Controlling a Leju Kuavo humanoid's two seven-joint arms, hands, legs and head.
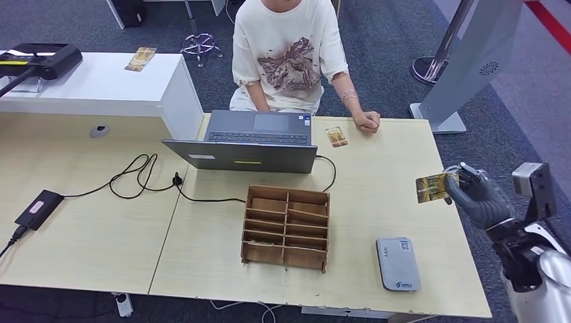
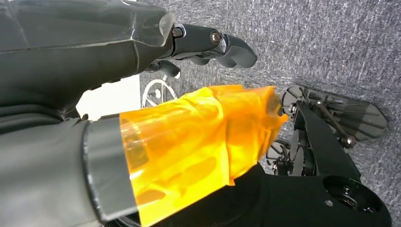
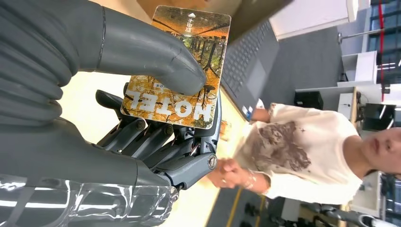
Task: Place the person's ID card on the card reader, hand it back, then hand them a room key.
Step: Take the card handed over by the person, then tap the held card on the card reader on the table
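Over the desk's [image 1: 377, 202] right edge, our right hand [image 1: 475, 195] pinches the hotel key card [image 1: 431, 187], long axis pointing toward the desk's left; left hand [image 2: 142, 61] empty.

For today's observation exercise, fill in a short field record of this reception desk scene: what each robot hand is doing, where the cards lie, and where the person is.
right hand: holds a hotel card above the desk's right side
left hand: holds nothing, fingers curled, floor beneath
card by person: small card flat on the desk beside the laptop
card reader: bare, near the desk's front edge
wooden organiser: mid-desk
person: seated behind the laptop, one hand on the desk
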